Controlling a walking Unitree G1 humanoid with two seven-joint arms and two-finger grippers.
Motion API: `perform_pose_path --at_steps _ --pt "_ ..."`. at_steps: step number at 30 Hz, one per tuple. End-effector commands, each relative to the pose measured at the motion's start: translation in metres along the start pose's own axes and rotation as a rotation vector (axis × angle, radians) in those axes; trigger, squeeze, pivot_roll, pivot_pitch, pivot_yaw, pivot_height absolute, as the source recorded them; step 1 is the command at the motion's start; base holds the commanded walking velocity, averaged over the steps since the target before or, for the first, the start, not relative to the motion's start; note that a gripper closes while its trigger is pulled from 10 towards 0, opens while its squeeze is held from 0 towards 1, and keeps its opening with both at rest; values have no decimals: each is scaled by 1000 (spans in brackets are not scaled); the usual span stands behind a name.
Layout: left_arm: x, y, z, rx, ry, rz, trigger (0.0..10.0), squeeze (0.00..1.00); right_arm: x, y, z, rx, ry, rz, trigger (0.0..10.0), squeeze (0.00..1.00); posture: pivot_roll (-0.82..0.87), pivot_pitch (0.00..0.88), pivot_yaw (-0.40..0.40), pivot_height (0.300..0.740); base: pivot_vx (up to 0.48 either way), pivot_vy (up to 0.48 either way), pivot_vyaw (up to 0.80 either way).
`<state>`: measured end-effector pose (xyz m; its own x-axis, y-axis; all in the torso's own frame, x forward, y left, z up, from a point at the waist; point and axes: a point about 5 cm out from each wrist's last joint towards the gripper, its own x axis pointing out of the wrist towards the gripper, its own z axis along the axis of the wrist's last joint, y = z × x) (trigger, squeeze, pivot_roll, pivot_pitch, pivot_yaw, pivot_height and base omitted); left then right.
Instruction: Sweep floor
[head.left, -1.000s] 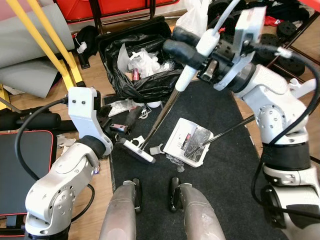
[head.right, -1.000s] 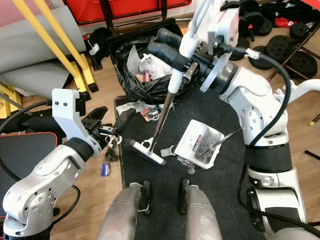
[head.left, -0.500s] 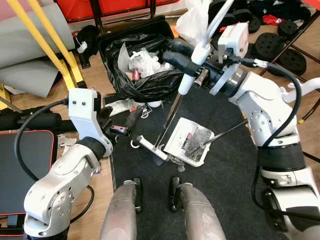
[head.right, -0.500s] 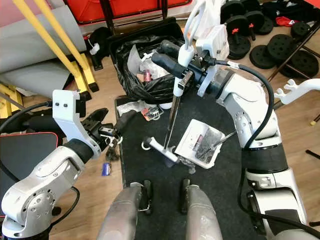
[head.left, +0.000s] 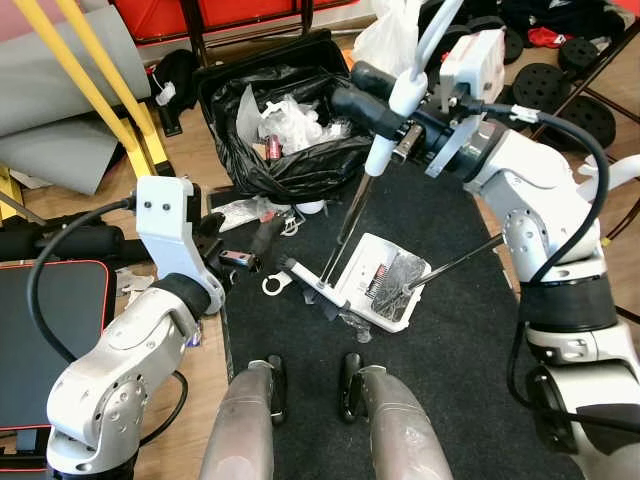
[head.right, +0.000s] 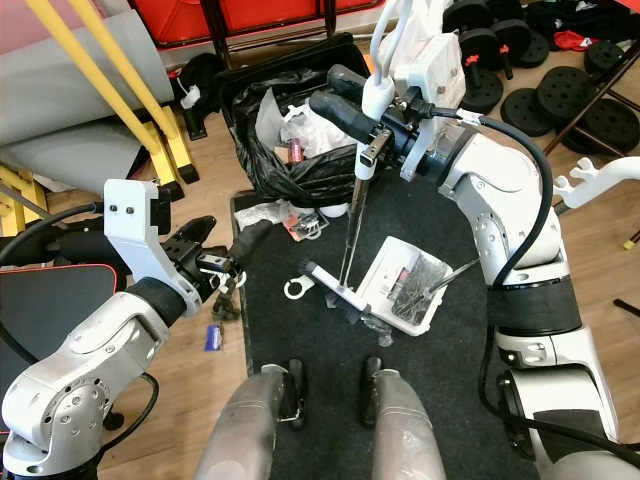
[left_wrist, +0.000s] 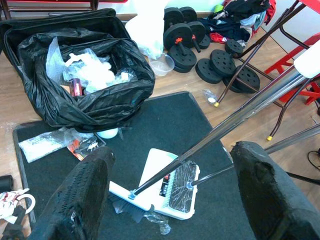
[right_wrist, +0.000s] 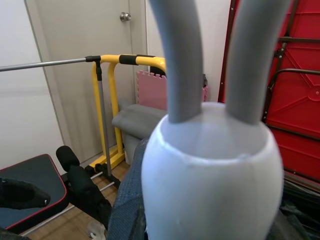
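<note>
My right gripper (head.left: 372, 95) is shut on the white grip of a broom (head.left: 384, 140), held high over the black mat (head.left: 440, 400). The chrome shaft slants down to the broom head (head.left: 312, 284), which lies against the near edge of a white dustpan (head.left: 385, 282) holding grey litter. The grip's top (right_wrist: 210, 165) shows close up in the right wrist view. My left gripper (head.right: 222, 240) hangs open over the mat's left edge with nothing between its fingers (left_wrist: 82, 200). A white ring (head.left: 270, 287) and wrappers (head.left: 238, 210) lie on the floor near it.
A black rubbish bag (head.left: 270, 140) full of litter stands behind the mat. Yellow bars (head.left: 95, 80) and a grey pad (head.left: 50, 110) are at the left, a black bench pad (head.left: 40, 340) at the near left, weight plates (head.left: 560, 90) at the back right. My legs (head.left: 320, 420) stand on the mat.
The broom head has slid right across the mat to the dustpan's edge, and the shaft stands steeper. The right arm shifted with it. The left gripper has stayed put.
</note>
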<state>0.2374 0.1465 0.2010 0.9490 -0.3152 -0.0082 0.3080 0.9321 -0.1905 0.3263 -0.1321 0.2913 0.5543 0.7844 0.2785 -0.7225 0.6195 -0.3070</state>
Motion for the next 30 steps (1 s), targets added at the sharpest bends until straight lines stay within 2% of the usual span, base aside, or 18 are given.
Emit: perform_pose_path --at_steps 1,5,6,7,9,10,11,13,16,26,30 --pt "-2 -3 -2 -2 13 -45 10000 0 -5 -8 21 -161 -51 -27 10000 0 121 318 -35 740 0 0 0" --pt "-2 -2 -2 -3 13 -45 10000 0 -5 -9 22 -152 -67 -38 10000 0 121 318 -35 740 0 0 0" --pt "-2 -2 -2 -3 13 -45 10000 0 -4 -9 22 -114 -96 -44 10000 0 119 319 -35 740 0 0 0" --pt "-2 -2 -2 -3 13 -45 10000 0 -4 -9 22 -114 -96 -44 10000 0 119 319 -35 740 0 0 0" --pt "-2 -3 -1 -3 11 -45 10000 0 -1 -5 22 -25 -152 -46 10000 0 121 321 -37 740 0 0 0" --pt "-2 -3 -1 -3 11 -45 10000 0 -1 -5 22 -25 -152 -46 10000 0 121 321 -37 740 0 0 0" --pt "-2 -3 -1 -4 11 -45 10000 0 1 -4 22 13 -179 -54 10000 0 121 322 -37 740 0 0 0" --pt "-2 -3 -1 -4 11 -45 10000 0 1 -4 22 13 -179 -54 10000 0 121 322 -37 740 0 0 0" --pt "-2 -3 0 -6 9 -45 10000 0 3 -3 21 56 -228 -105 10000 0 118 324 -38 740 0 0 0" --pt "-2 -3 0 -7 9 -46 10000 0 5 -3 20 54 -234 -133 10000 0 119 325 -38 740 0 0 0" --pt "-1 -3 0 -13 7 -44 10000 0 6 -4 20 -72 -185 -182 10000 0 113 324 -39 740 0 0 0"
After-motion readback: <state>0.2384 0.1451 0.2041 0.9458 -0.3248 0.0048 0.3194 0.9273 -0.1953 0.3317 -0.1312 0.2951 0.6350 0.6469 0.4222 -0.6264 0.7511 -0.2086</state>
